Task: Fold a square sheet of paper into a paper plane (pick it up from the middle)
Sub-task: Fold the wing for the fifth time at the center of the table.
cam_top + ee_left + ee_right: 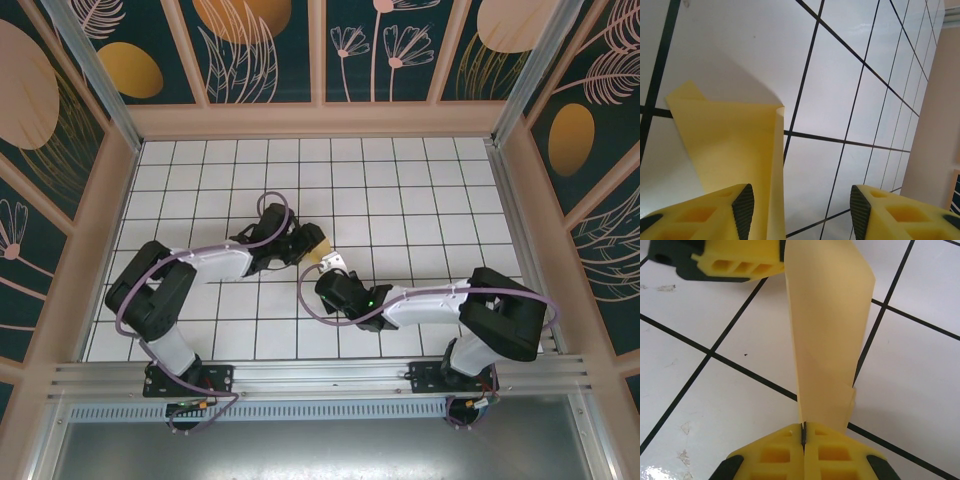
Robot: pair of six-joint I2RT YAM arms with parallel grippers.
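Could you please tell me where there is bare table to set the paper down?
Bare: far rows of the table along the back wall, and the tiles beyond the right arm. Crowded: the centre, where the left hand and right hand meet at the paper.

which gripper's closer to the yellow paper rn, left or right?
Right. The right gripper is shut on the yellow paper; the left gripper stands open alongside it, the sheet by one finger, not clamped.

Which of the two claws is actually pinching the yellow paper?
The right claw: it is shut tight on the yellow paper. The left claw stands open, with the sheet at one side, unclamped.
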